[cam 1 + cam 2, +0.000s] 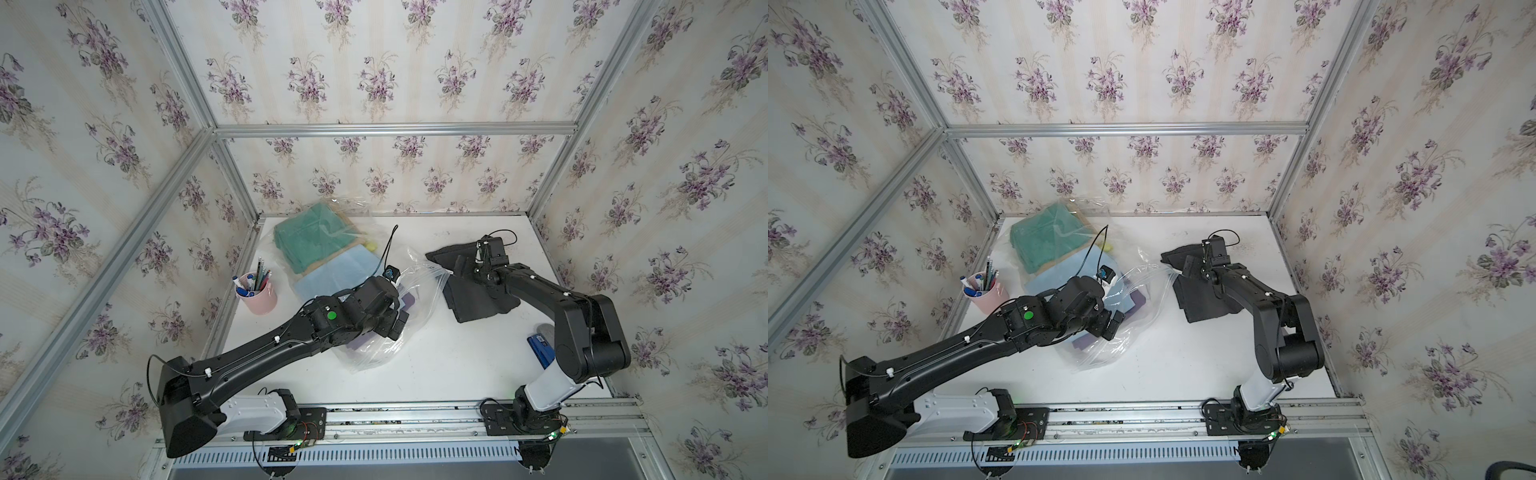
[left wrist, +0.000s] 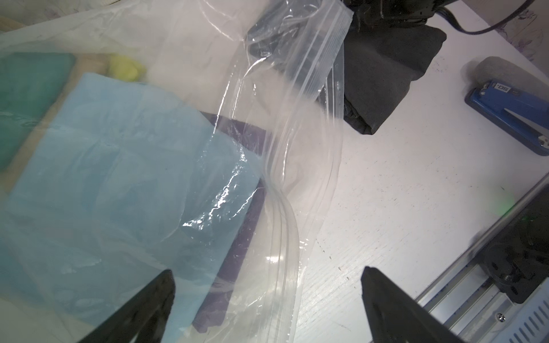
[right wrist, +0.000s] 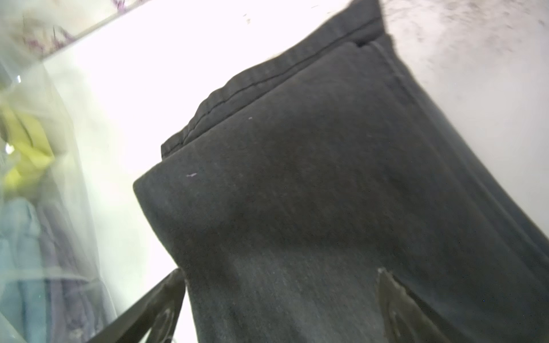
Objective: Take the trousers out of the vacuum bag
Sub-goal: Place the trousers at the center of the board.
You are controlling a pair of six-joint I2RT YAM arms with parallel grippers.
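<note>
The clear vacuum bag (image 1: 374,353) (image 1: 1100,353) lies left of centre, with its zip edge (image 2: 297,118) loose. Inside it are folded trousers: teal green (image 1: 311,241), light blue (image 1: 336,274) (image 2: 118,178), purple (image 1: 409,301) (image 2: 246,208) and a bit of yellow (image 1: 371,247). My left gripper (image 1: 397,324) (image 2: 267,273) is open, hovering over the bag's zip edge. Dark grey trousers (image 1: 478,299) (image 3: 326,178) lie outside the bag on the table, to its right. My right gripper (image 1: 457,262) (image 3: 280,272) is open, its jaws spread wide astride this dark cloth.
A pink cup of pens (image 1: 257,295) stands by the left wall. A blue stapler (image 1: 540,349) (image 2: 511,101) lies near the right arm, beside a grey object (image 2: 499,71). The metal rail (image 1: 415,415) with both arm bases runs along the table's front edge.
</note>
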